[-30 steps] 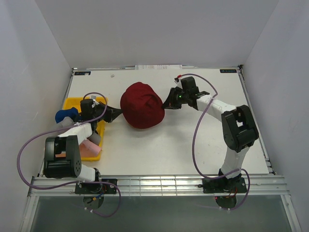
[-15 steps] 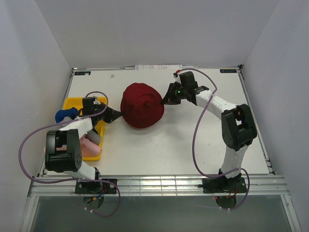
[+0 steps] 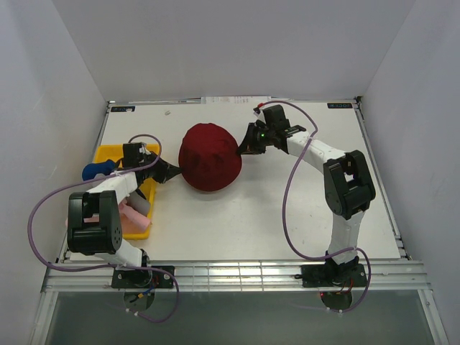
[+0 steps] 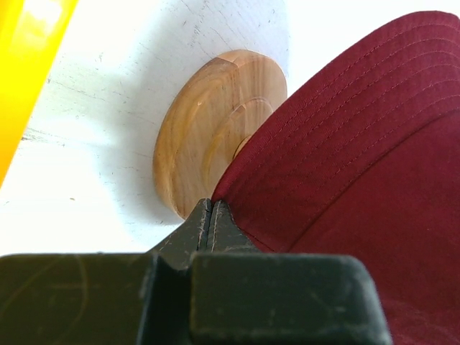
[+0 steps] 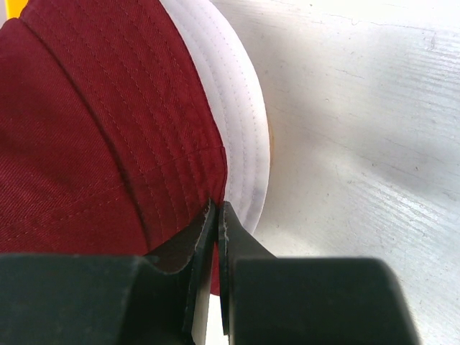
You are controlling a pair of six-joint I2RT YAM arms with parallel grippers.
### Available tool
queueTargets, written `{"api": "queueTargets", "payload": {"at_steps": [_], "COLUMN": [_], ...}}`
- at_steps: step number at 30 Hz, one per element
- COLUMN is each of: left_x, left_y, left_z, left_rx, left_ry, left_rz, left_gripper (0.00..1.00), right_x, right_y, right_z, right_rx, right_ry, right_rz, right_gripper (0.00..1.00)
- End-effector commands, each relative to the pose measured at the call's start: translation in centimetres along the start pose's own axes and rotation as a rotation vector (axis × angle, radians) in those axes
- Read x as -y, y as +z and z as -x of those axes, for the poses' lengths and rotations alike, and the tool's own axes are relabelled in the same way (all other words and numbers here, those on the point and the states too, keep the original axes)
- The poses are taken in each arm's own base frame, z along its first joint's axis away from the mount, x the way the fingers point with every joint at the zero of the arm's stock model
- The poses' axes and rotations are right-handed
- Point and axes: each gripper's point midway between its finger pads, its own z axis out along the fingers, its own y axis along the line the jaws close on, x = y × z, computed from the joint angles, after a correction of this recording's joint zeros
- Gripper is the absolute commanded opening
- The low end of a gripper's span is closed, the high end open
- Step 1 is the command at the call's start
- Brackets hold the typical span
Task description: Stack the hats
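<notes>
Top external: right claw (image 3: 243, 149) crept left; left claw (image 3: 175, 173) still pinching red hat (image 3: 209, 157).

The desk (image 3: 287, 215) is a white rectangular board with a matt, lightly scuffed surface. Three plain white panels enclose it: a back wall (image 3: 237, 43), a left wall (image 3: 43, 108) and a right wall (image 3: 424, 108). A thin metal frame (image 3: 379, 180) borders the desk edges. Slotted aluminium rails (image 3: 237, 273) run along the near edge. Beyond the rails lies a grey-green surface (image 3: 237, 320); whether it is floor cannot be told. A white paper strip (image 3: 236, 100) and two small black labels (image 3: 339, 106) sit at the far edge. Lighting is even and diffuse, with soft shadows
</notes>
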Motion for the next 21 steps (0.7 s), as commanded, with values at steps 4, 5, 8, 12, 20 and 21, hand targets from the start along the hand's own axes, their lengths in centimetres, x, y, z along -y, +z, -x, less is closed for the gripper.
{"api": "queueTargets", "payload": {"at_steps": [4, 5, 8, 12, 20, 21], "left_x": [-3.5, -3.1, -1.9, -0.2, 1.7, 1.8], "left_y": [0.1, 0.0, -0.4, -1.4, -2.9, -2.9], "left_z": [0.3, 0.4, 0.6, 1.3, 2.0, 2.0], "left_rx": [0.022, 0.024, 0.024, 0.040, 0.060, 0.060], "left_ry": [0.002, 0.010, 0.036, 0.091, 0.158, 0.161], "left_rz": [0.143, 0.131, 0.101, 0.081, 0.068, 0.068], "left_gripper": [0.00, 0.00, 0.00, 0.02, 0.35, 0.37], "right_x": [3.5, 3.5, 3.6, 3.3, 2.7, 2.6], "right_y": [0.2, 0.2, 0.0, -0.3, -1.0, -1.1], "right_z": [-1.8, -1.7, -1.9, -2.2, -1.7, -1.7], "right_rx": [-0.045, -0.043, -0.052, -0.056, -0.039, -0.036], "right_ry": [0.011, 0.007, 0.002, 0.003, -0.007, -0.008], "right_rz": [-0.117, -0.119, -0.123, -0.111, -0.107, -0.106], "right_gripper": [0.08, 0.08, 0.08, 0.08, 0.09, 0.10]}}
